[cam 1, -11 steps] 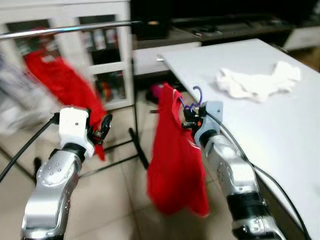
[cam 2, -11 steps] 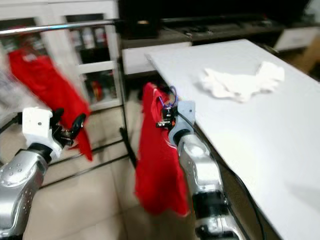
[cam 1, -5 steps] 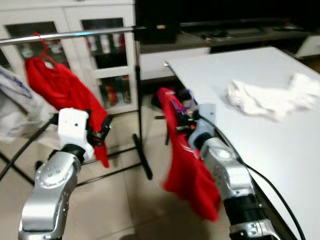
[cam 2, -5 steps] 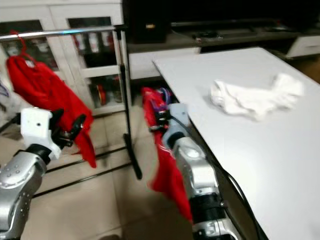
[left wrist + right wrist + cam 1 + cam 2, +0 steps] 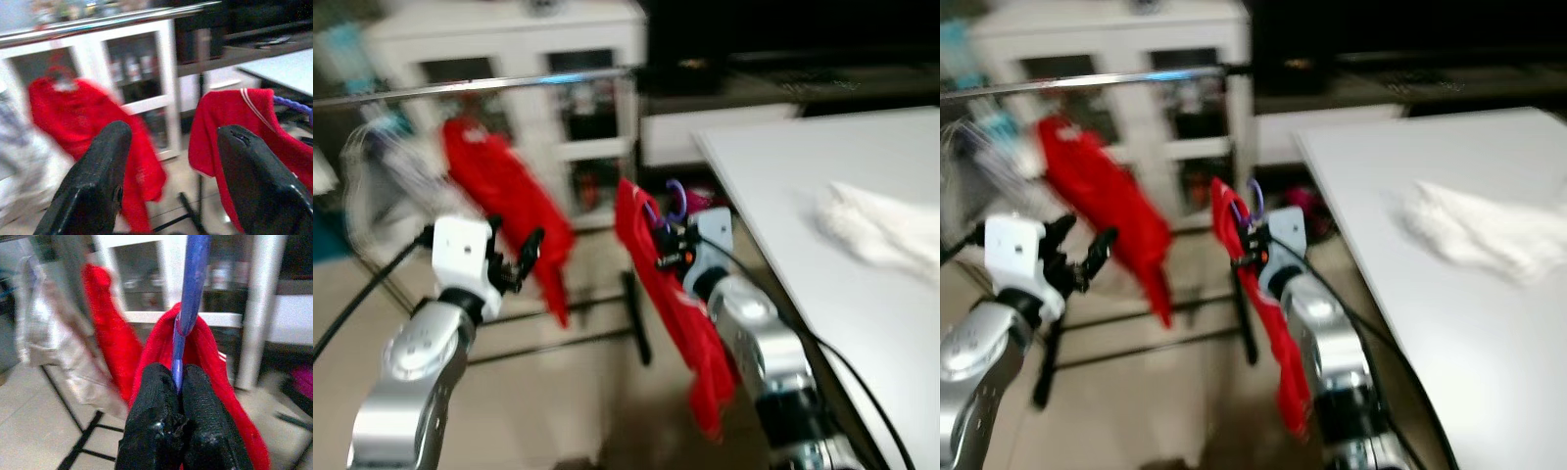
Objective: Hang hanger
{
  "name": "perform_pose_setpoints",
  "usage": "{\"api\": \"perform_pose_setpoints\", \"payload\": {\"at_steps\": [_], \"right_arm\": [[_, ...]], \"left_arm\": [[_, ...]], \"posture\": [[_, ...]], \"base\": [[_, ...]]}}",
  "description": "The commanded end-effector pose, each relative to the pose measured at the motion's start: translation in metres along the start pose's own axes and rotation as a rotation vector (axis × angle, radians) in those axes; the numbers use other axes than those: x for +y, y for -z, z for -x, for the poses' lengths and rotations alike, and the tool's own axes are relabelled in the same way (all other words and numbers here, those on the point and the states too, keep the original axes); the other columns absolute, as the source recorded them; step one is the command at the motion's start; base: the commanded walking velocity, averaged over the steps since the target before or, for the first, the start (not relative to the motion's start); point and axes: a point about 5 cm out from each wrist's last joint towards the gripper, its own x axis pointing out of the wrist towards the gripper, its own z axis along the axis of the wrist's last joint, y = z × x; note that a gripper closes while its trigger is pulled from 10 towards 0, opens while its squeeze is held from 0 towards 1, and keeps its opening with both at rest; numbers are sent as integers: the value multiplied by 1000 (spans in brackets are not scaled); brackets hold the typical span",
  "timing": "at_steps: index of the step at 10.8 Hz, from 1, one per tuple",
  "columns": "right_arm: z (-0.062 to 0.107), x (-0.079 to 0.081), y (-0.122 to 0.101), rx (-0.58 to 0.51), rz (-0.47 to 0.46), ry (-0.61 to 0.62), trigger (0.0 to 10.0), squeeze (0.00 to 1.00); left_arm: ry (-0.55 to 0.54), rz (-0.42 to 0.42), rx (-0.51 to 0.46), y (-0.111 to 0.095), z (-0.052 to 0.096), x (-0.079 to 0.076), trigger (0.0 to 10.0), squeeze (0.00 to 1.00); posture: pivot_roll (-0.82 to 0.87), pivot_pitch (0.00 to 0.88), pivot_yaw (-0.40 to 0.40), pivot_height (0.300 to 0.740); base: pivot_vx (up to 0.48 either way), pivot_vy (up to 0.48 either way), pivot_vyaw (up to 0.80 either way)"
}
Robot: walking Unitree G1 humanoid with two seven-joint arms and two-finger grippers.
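Purple hanger (image 5: 191, 289) with a red shirt (image 5: 671, 313) on it is pinched tight in the right gripper (image 5: 177, 382), held out beside the white table (image 5: 822, 176) and short of the metal rail (image 5: 489, 85). So I'd say the pickup is done, and lifting the hook onto the rail, next to the other red garment (image 5: 504, 211), is left. Left gripper (image 5: 171, 166) hangs empty, fingers spread wide. Head views are blurry; the right wrist view shows the grip on the hanger's neck clearly.
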Motion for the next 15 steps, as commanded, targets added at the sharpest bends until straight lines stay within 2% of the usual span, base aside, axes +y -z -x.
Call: {"api": "perform_pose_setpoints", "payload": {"at_steps": [1,2,3,6,7,11,15], "right_arm": [[-5,15,-18,-85,36,-57,10000,0],[-2,16,-22,-103,118,-62,10000,0],[-2,14,-24,-107,128,-47,10000,0],[0,2,-39,-121,129,-4,10000,0],[-2,-1,-43,-116,155,-9,10000,0],[-8,1,-49,-118,185,-25,10000,0],[-11,-2,-53,-117,153,-27,10000,0]], "left_arm": [[-12,-8,21,2,2,5,10000,0],[-10,-7,27,4,2,5,10000,0],[-7,-5,26,4,1,4,10000,0],[-23,8,16,7,-1,2,10000,0],[-28,9,14,8,-1,0,10000,0],[-43,5,16,12,1,-1,10000,0],[-54,-13,16,13,5,-2,10000,0]], "posture": [[140,0,65,740],[130,0,64,740],[130,0,64,740],[111,0,23,740],[114,0,-3,740],[107,0,-37,740],[111,0,-63,740]], "base": [[442,0,800],[442,0,0],[442,0,0],[442,0,0],[439,0,0],[442,0,0],[441,0,0]]}}
